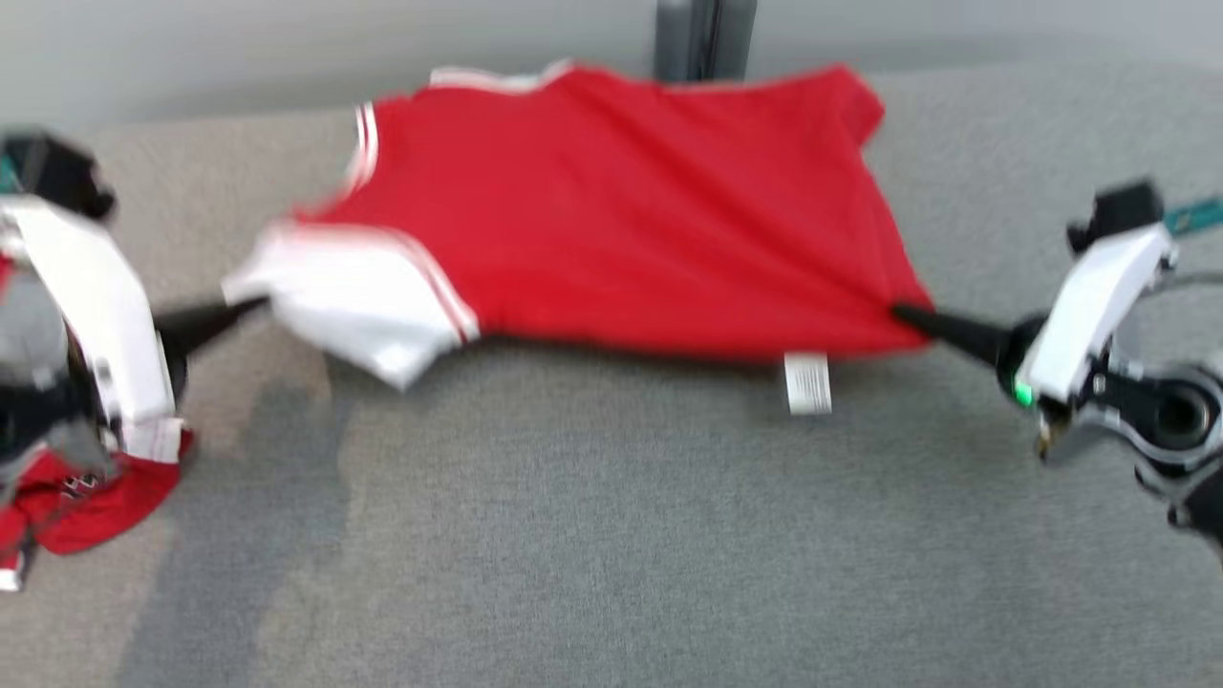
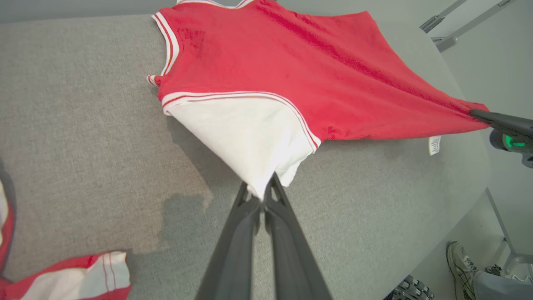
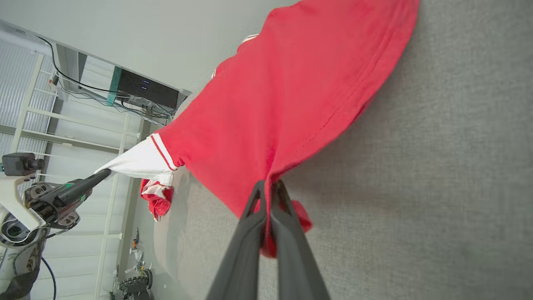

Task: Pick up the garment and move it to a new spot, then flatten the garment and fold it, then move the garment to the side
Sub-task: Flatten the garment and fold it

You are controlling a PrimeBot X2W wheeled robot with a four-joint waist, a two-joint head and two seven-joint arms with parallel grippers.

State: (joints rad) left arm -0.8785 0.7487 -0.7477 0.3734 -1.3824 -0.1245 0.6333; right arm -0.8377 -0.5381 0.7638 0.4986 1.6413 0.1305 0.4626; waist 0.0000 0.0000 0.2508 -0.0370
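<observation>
Holding the red garment [image 1: 621, 210] pulled taut between both sets of fingers, spread wide over the grey tabletop [image 1: 611, 573] straight out past the tips. Clenching the left fingers [image 2: 245, 233] tight on the pointed end of the white part, right at the very tips. Pinching the right fingers [image 3: 250, 237] shut on a bunched-up red hem corner, with a little fabric poking out below the grip. Seeing a small white label [image 1: 807, 382] dangling off the near hem, just inward of the right fingers. Also spotting a second red-and-white garment [image 2: 70, 279] crumpled on the tabletop off to the left of the left fingers, back toward their base and well apart from the stretched one. Getting a kinda blurry head view, fwiw.
</observation>
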